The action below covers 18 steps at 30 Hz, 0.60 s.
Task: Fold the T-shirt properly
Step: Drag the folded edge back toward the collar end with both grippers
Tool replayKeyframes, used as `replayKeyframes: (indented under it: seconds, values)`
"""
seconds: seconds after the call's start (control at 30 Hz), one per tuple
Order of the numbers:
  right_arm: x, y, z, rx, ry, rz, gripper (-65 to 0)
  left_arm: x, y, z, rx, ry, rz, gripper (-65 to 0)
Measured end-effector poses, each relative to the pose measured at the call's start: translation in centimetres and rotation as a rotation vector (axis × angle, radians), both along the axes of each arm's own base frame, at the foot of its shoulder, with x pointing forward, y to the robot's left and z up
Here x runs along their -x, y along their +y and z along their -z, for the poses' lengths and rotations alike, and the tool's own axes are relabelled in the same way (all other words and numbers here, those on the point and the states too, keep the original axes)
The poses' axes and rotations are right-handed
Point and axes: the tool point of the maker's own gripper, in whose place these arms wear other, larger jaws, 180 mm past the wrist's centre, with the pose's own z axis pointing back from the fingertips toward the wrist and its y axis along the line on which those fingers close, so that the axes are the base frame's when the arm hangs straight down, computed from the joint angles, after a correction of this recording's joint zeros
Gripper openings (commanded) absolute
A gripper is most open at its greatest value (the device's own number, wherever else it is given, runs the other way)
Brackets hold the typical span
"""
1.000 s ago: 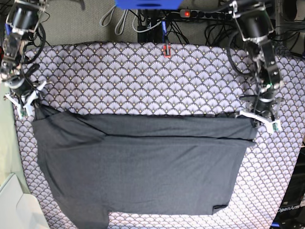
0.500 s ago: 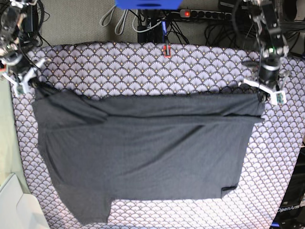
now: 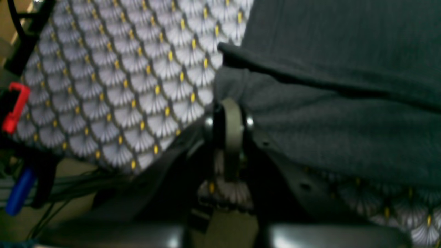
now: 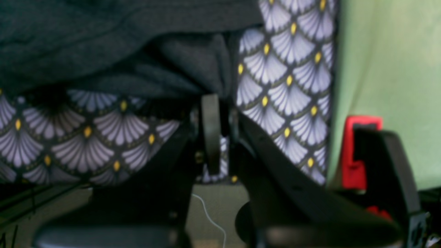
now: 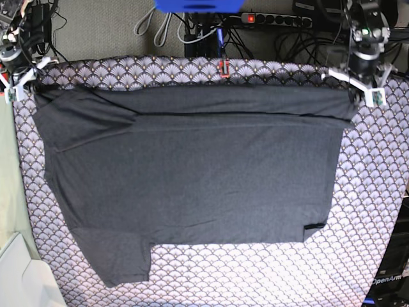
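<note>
One shirt [image 5: 192, 179] lies on one patterned tablecloth [image 5: 192, 73]. Two pincers hold it, the left pincer [image 5: 363, 94] and the right pincer [image 5: 22, 82]. One power strip [image 5: 275, 19] sits beyond the tablecloth.

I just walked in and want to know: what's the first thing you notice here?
A big dark grey T-shirt is spread across the fan-patterned tablecloth, filling most of the table. At its far edge, the right claw pinches one corner and the left claw pinches the other. Behind the table, a tangle of cables catches the eye.
</note>
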Motion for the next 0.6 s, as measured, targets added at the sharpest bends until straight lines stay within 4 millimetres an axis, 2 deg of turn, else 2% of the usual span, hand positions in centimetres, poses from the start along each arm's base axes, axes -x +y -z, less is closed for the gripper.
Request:
replayKeyframes:
  seconds: [0.23, 0.47, 0.6]
  values:
    - [1.5, -0.2, 0.4, 0.004, 0.030, 0.006, -65.0, 1.9, -0.2, 1.1, 0.010, 0.045, -0.013, -64.5]
    - [2.2, -0.2, 0.6, 0.003, 0.046, 0.006, -65.0, 2.2, 0.0, 1.1, 0.002, 0.054, -0.006, -64.5]
    - [1.9, -0.2, 0.0, 0.017, 0.033, -0.006, -65.0, 1.9, 0.3, 0.9, -0.011, 0.051, 0.004, -64.5]
